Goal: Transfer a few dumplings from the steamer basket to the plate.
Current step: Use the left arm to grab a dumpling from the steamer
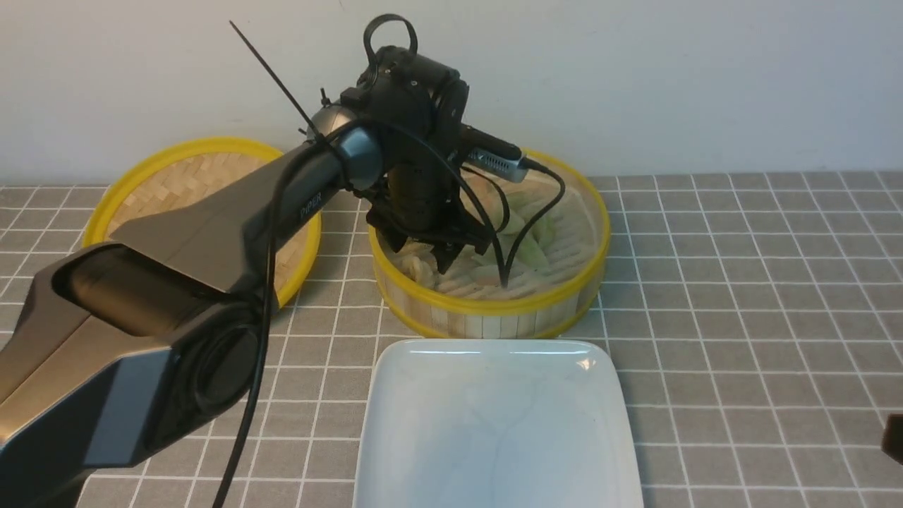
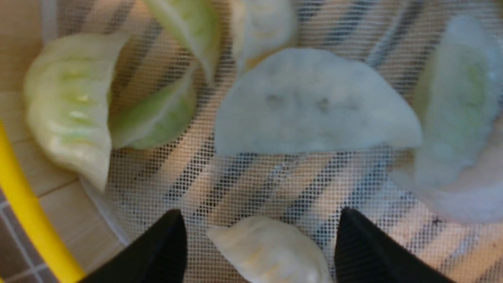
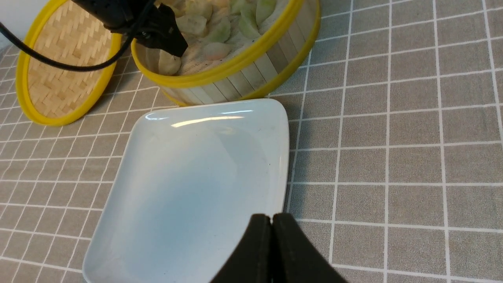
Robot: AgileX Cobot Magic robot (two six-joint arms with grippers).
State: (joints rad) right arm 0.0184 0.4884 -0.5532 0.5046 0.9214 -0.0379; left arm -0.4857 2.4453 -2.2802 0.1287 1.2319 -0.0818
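Observation:
The steamer basket point(image 1: 494, 305) stands behind the white plate point(image 1: 494, 423) and holds several pale green and cream dumplings point(image 1: 536, 240) on a mesh liner. My left gripper point(image 1: 430, 257) reaches down into the basket's left side. In the left wrist view it point(image 2: 260, 212) is open, with a cream dumpling point(image 2: 271, 251) lying between its fingers, apart from both. A white dumpling point(image 2: 314, 102) and a green one point(image 2: 67, 106) lie beyond. My right gripper point(image 3: 272, 216) is shut and empty off to the right of the plate. Nothing lies on the plate.
The flat woven bamboo lid point(image 1: 183, 183) lies left of the basket, partly under my left arm. A grey checked cloth point(image 1: 741, 282) covers the table. The basket's yellow rim point(image 2: 27, 220) runs close beside the left fingers.

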